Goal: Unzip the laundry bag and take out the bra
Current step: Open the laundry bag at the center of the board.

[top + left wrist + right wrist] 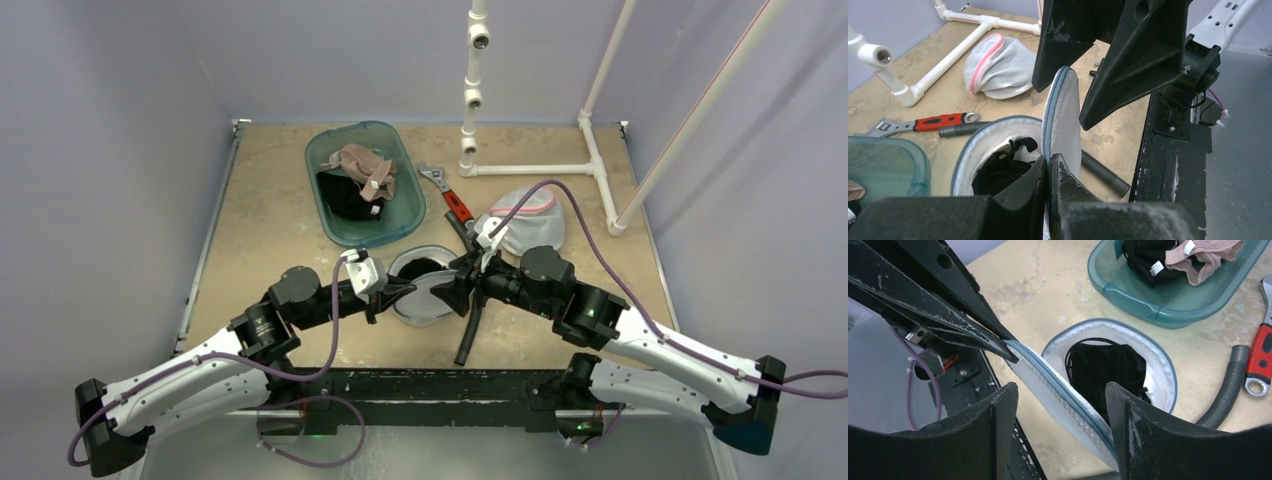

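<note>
**Flap held up, bra not yet out**

The left gripper [1048, 172] is clamped on the lid flap [1063, 110], standing it upright so the laundry bag [1160, 360] gapes open near the table's [260, 220] near edge. Inside lies the black bra [1103, 365]. The right gripper [1060, 395] straddles the flap, jaws wide, probably to retake it or reach in. Toward the far edge, a teal tub [1168, 315] holds one black and one beige bra.
</note>
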### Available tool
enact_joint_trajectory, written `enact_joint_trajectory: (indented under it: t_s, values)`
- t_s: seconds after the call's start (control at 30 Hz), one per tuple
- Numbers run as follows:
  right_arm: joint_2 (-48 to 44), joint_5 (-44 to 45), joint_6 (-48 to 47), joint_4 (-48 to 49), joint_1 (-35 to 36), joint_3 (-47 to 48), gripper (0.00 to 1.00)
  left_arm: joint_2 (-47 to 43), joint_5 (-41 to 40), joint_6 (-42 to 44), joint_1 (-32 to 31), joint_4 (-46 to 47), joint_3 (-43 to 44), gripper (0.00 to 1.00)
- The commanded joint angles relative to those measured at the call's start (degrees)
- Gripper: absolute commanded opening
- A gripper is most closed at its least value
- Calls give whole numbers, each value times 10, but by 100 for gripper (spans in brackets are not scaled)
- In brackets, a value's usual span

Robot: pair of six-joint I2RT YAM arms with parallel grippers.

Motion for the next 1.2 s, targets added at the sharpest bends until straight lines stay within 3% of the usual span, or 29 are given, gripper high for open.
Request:
enact_joint_trajectory:
  t_s: [0.0, 0.13, 0.23, 0.3, 0.37, 0.63, 0.9, 1.17]
  values:
    - [5, -30, -36, 8, -1, 15, 65, -4, 13, 15, -3, 9, 17, 0]
    - [-3, -31, -34, 5, 0, 15, 36, 0, -4, 6, -3, 0, 23, 1]
    - [-11, -34, -34, -1, -1, 14, 24, 5, -39, -33, -3, -22, 39, 16]
    - [-12, -39, -34, -7, 0, 15, 13, 4, -72, -63, -3, -37, 49, 36]
    - [-15, -42, -33, -10, -1, 14, 0, -1, -108, -96, -3, -61, 57, 41]
    - [-29, -74, -37, -10, 1, 9, 0, -15, -305, -306, -2, -122, 54, 50]
    - [-23, -96, -56, -9, 34, 12, 0, 149, -318, -388, -2, -219, 97, 48]
    - [-26, -77, -66, -11, 122, 9, 0, 186, -363, -417, -2, -242, 87, 48]
